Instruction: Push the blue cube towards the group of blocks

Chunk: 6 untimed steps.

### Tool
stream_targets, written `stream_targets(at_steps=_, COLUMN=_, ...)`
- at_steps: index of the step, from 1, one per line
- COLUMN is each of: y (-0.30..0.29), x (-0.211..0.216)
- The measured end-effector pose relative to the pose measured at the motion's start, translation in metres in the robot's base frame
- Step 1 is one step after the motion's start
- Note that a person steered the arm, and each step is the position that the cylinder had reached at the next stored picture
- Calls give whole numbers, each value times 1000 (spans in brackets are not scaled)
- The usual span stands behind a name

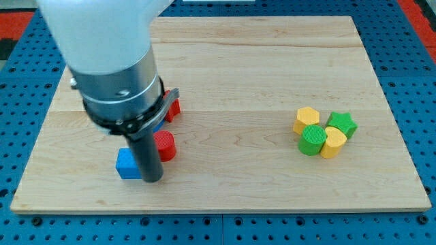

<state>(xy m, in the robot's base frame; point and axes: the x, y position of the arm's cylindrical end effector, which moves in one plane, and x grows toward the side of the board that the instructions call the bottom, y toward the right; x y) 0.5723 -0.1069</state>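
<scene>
The blue cube (126, 164) lies on the wooden board (225, 61) at the view's lower left. My tip (152, 179) rests on the board right beside the cube's right side, touching or nearly touching it. A red cylinder (165, 145) stands just above and to the right of my tip. The group of blocks sits far off at the view's right: a yellow hexagon block (306, 120), a green star block (342, 124), a green cylinder (313, 139) and a yellow heart block (333, 142), packed together.
Another red block (173, 108) shows partly behind the arm's body (119, 75), with a sliver of blue beside it under the arm. The arm's large grey body covers the board's upper left. Blue pegboard surrounds the board.
</scene>
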Motion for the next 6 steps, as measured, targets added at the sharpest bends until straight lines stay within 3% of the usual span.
stream_targets(at_steps=4, y=-125, x=-17)
stream_targets(at_steps=6, y=-24, x=-42)
